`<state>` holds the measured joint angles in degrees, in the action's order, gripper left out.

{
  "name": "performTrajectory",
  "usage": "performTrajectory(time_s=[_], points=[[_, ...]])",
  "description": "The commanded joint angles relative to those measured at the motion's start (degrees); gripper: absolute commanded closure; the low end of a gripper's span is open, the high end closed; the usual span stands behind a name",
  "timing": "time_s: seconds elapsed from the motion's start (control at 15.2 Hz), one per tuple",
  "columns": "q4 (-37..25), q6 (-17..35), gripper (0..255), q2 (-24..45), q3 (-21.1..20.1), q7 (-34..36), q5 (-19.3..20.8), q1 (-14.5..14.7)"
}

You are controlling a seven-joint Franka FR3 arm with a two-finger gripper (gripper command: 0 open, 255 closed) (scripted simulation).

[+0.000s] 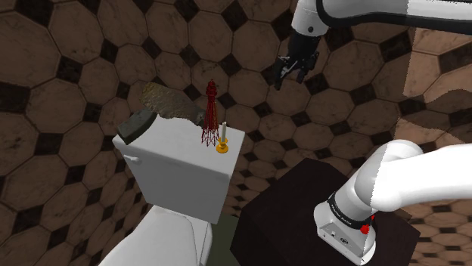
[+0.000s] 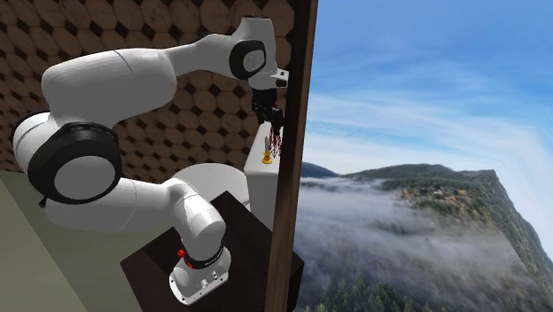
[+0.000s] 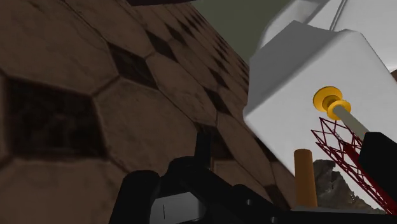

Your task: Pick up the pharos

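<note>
The black gripper (image 1: 290, 77) hangs in the air in front of the brown tiled wall (image 1: 76, 68), its two fingers spread apart with nothing between them. In the wrist view the fingers (image 3: 139, 194) come in wide of each other, and the gap between them shows wall, the corner of the toilet tank (image 3: 299, 70), the yellow candle holder, an orange cylinder and some of the tower's red latticework.

The pharos (image 1: 211, 113), a slim red lattice tower, stands upright on the flat lid of the white toilet tank (image 1: 181, 166), below the gripper and well apart from it, so no finger touches it. In the wrist view its red latticework (image 3: 343, 149) sits off to one side, close against one finger rather than in the middle of the gap. In the second exterior view the gripper (image 2: 271, 120) points down, with the tower's red top (image 2: 276, 142) just under the fingertips as seen from there.

Just beside the pharos, on the side nearer the gripper, stands a pale candle (image 1: 224, 130) in a yellow holder (image 1: 222, 148); whether the two touch I cannot tell. Beyond the tower, farther from the gripper, a rough brownish lump (image 1: 163, 100) and a dark grey shape (image 1: 136, 125) rest at the tank's back edge. An orange cylinder (image 3: 305, 178) shows in the wrist view near the tower's base. The dark box stand (image 1: 295, 219) sits below the gripper, beside the tank.
</note>
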<state>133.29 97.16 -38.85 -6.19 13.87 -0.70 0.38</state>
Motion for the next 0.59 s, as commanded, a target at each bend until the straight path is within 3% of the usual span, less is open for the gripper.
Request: performTrajectory(time_s=[0.0, 0.53], points=[[-0.95, 3.15, 0, 2.52, -1.51, 2.3, -1.18, 0.32], [-7.32, 14.53, 0, 14.43, -7.06, 10.66, -3.04, 0.63]])
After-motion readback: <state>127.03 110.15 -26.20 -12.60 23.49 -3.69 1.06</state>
